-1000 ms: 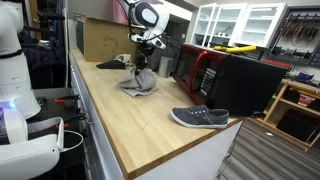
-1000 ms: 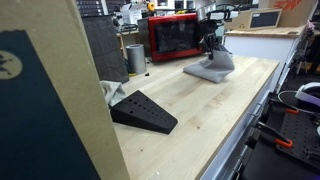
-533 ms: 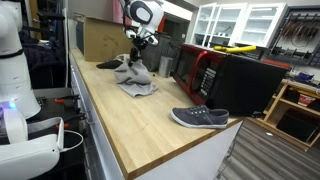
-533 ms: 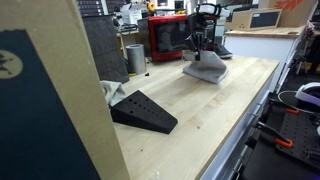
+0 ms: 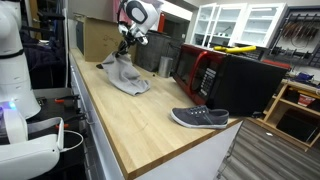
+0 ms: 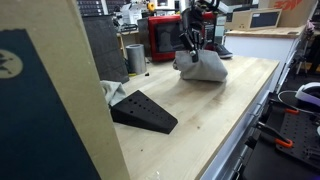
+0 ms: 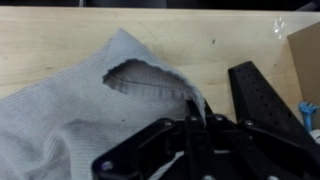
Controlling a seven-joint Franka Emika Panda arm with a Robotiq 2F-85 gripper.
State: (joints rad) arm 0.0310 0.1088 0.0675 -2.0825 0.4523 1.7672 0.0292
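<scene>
I am looking down a long wooden desk. A red microwave is standing along its far side. A grey cloth is lying on the desk between the microwave and the near edge. One end of the cloth is being held up in the air. The other end is resting flat on the wood.

The cloth's long side is running along the length of the desk. It is sloping down from the raised end. The low end is pointing toward the grey shoe, which is sitting well apart from it. The raised end is pointing toward the black wedge.

In the wrist view a wide hole in the cloth is showing, with the wedge lying just beside it.

My arm is hanging over the raised end. The jaws are pressing together on a fold of the cloth, right by that hole, and they are pinching it tight.
</scene>
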